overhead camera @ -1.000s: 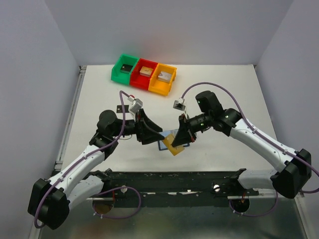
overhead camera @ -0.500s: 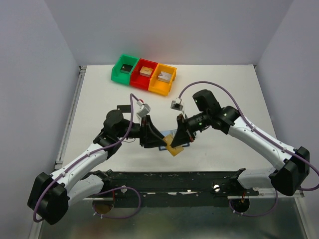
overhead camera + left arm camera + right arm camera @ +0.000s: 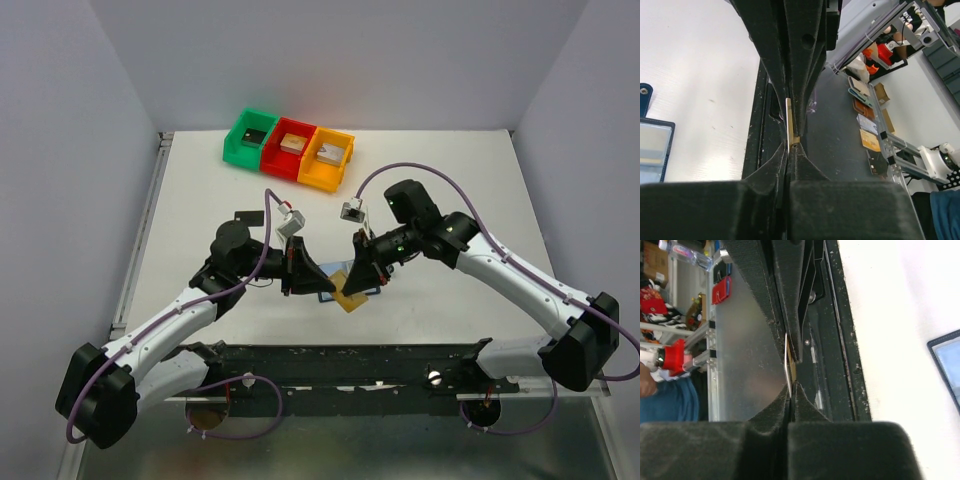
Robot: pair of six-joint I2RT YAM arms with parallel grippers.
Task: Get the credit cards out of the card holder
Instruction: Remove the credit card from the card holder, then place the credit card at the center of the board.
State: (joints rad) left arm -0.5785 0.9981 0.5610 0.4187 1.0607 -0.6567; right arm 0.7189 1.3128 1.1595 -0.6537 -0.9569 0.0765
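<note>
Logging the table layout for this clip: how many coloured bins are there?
3, touching in a row near the far edge of the table: green bin left, red bin middle, orange bin right. None appears hidden.

Left gripper [image 3: 789,131]: fingers [image 3: 767,65] of matt black plastic with a fine grainy surface, closed on the thin, smooth edge of a tan-gold card [image 3: 789,117]. Left of the claw, card holder [image 3: 651,150]: navy, leather-like cover with a shiny metal stud and a glossy pale sleeve. Table [image 3: 700,65]: white, matt, faintly streaked. Right of the claw, base rail [image 3: 835,150]: dark, dull metal.
</note>
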